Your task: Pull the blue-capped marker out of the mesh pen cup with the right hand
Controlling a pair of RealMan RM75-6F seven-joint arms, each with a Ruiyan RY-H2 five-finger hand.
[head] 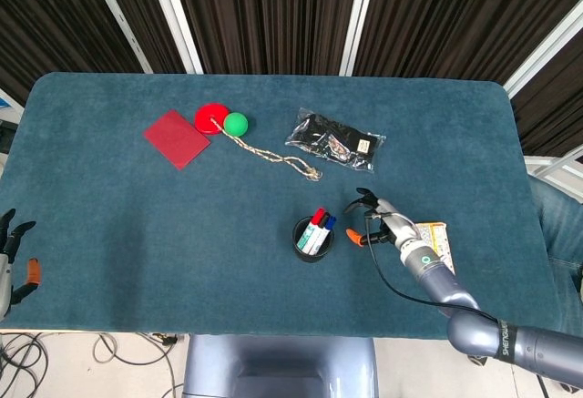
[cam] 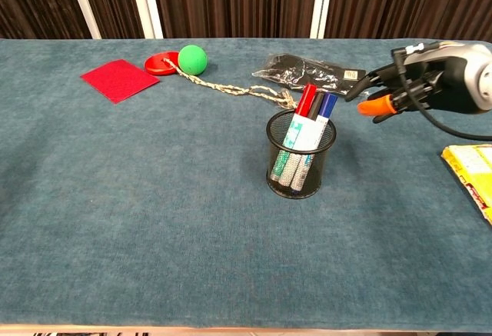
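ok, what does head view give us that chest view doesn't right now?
Head view only: the left hand, idle and open off the table's left edge, and the right forearm behind the hand. Chest view only: the markers' standing height in the mesh pen cup, with the blue-capped marker on the side facing the right hand, which is open and not touching it. Both: cup, markers, right hand, red card, green ball, rope, black packet, yellow packet.
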